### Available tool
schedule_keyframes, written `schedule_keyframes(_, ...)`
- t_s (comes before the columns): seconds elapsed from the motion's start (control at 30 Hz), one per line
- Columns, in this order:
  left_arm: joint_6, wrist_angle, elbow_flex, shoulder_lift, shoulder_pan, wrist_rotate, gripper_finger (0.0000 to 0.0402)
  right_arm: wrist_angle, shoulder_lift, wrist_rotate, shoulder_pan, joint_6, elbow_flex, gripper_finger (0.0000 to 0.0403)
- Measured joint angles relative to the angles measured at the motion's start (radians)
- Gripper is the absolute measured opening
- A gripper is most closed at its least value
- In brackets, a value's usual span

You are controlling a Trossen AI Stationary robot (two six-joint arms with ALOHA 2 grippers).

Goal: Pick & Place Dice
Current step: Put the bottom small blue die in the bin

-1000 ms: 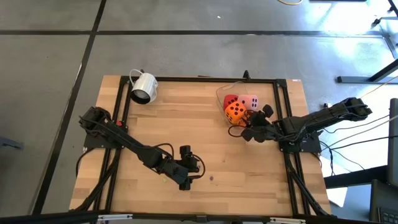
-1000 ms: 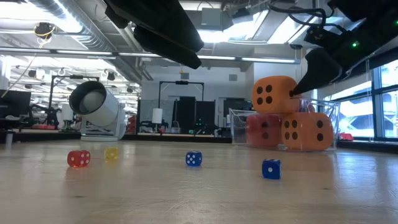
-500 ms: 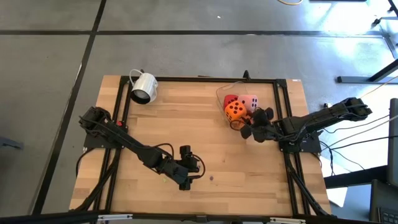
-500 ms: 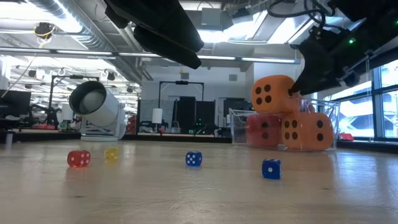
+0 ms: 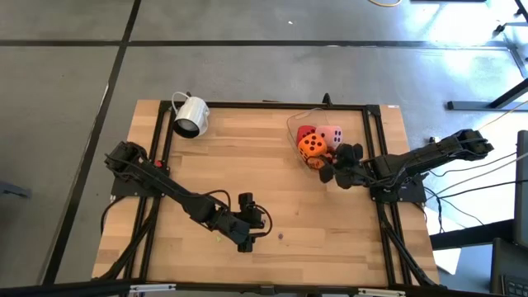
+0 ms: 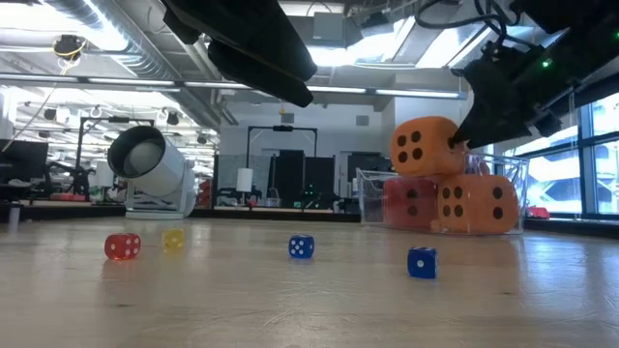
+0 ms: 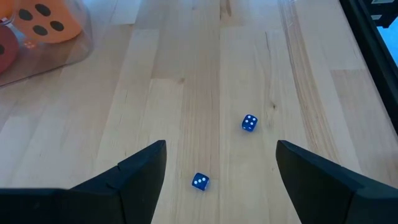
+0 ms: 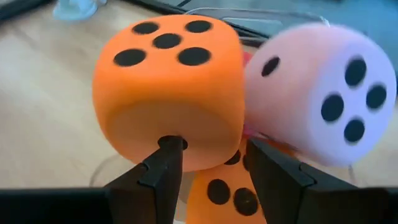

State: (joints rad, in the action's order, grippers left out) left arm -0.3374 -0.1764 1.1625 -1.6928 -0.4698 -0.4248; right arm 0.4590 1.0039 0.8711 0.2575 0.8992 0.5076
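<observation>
Soft dice are heaped in a clear container [image 5: 291,124] at the far right. The upper orange die [image 6: 423,145] [image 8: 168,81] rests on the lower orange die [image 6: 476,203] and the red die [image 6: 406,203]. Beside them lies the pink die [image 8: 323,93] [image 5: 332,136]. My right gripper [image 5: 332,162] [image 8: 214,149] is open at the heap's near right side, with the lower orange die [image 8: 221,190] showing between its fingers. Above the near middle of the table, my left gripper [image 5: 254,227] [image 7: 221,146] hovers open with nothing in it. My right gripper touches the upper orange die with one fingertip [image 8: 169,144], low on the side face [image 8: 163,127] that is turned toward it. It comes slanting down from the table's right. The die stays on the heap. Whether the other finger [image 8: 264,155] touches a die I cannot tell.
A white lamp stands at the far left. Tiny cubes with pips lie on the wood: two blue ones [image 7: 249,122] [image 7: 200,182] ahead of my left gripper, plus a red one [image 6: 122,246] and a yellow one [image 6: 173,238].
My right gripper has rolled about its own pointing line while staying at the heap, so that in the low view its broad side now faces the upper orange die. The dice have kept their places.
</observation>
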Motion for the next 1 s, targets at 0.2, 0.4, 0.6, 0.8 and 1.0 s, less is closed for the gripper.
schedule_keyframes(0.2, 0.001, 0.000, 0.000, 0.000, 0.000, 0.000, 0.0294, -0.011, 0.000, 0.001, 0.047, -0.401, 0.000, 0.0178)
schedule_keyframes(0.4, 0.001, 0.000, 0.000, 0.000, 0.000, -0.001, 0.0294, -0.019, 0.000, 0.003, 0.092, -0.570, 0.000, 0.0178)
schedule_keyframes(0.6, 0.001, 0.001, 0.000, 0.000, 0.000, 0.000, 0.0294, -0.027, 0.000, 0.019, 0.130, -0.600, 0.018, 0.0178)
schedule_keyframes(0.8, -0.007, 0.001, 0.000, 0.000, 0.000, 0.000, 0.0294, 0.061, 0.000, 0.097, 0.141, -0.631, 0.083, 0.0178)
schedule_keyframes(1.0, -0.019, 0.001, 0.000, 0.000, 0.000, 0.000, 0.0294, 0.094, 0.000, 0.029, 0.166, -0.593, 0.215, 0.0178)
